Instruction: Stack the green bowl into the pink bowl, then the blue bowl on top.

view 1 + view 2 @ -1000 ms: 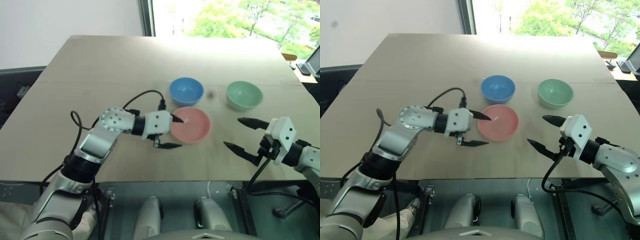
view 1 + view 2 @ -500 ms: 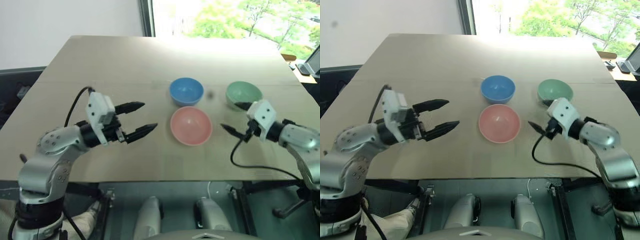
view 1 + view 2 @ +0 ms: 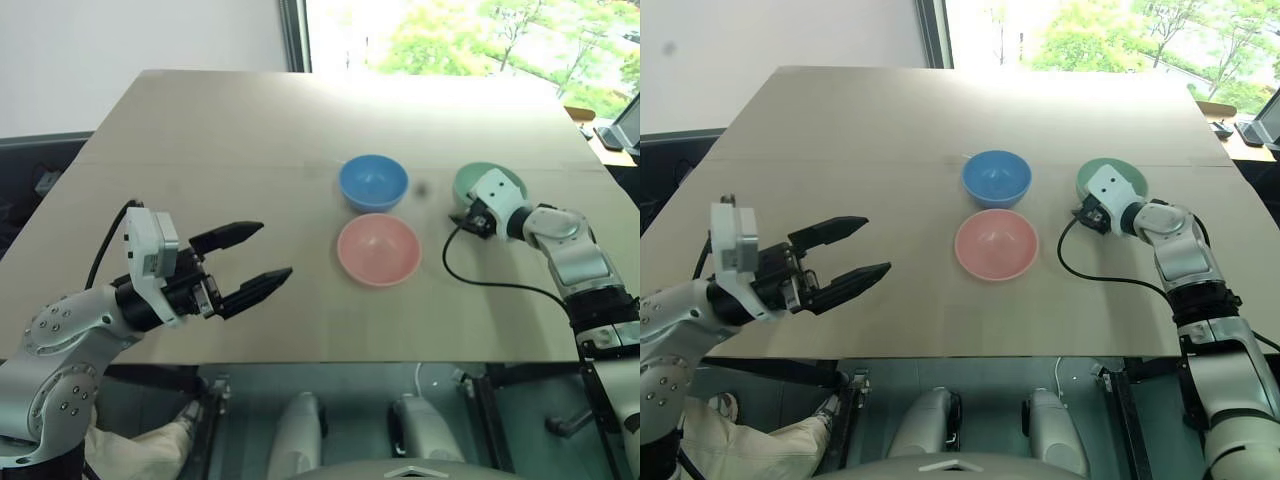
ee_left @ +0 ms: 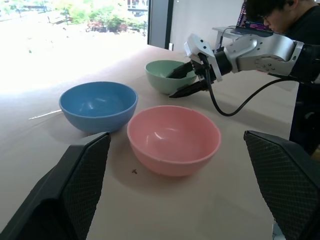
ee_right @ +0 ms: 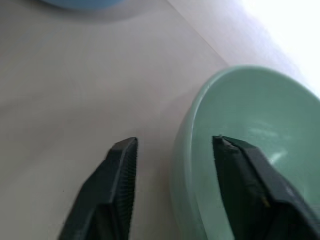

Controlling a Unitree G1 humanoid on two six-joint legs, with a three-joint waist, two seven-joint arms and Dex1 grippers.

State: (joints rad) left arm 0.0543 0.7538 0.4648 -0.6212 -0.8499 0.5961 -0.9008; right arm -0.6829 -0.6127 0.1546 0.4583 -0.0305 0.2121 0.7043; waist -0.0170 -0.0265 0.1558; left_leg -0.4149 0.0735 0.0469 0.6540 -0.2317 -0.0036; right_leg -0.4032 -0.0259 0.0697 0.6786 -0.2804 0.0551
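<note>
Toward the table's [image 3: 200, 130] right edge, the green bowl [image 3: 510, 178] has the right gripper [image 3: 468, 216] at its rim; blue bowl [image 3: 372, 182] and pink bowl [image 3: 377, 249] sit mid-table, left gripper [image 3: 257, 257] spread wide. In the right wrist view, one finger [image 5: 250, 165] is inside the rim, the other outside, not yet pinching.
</note>
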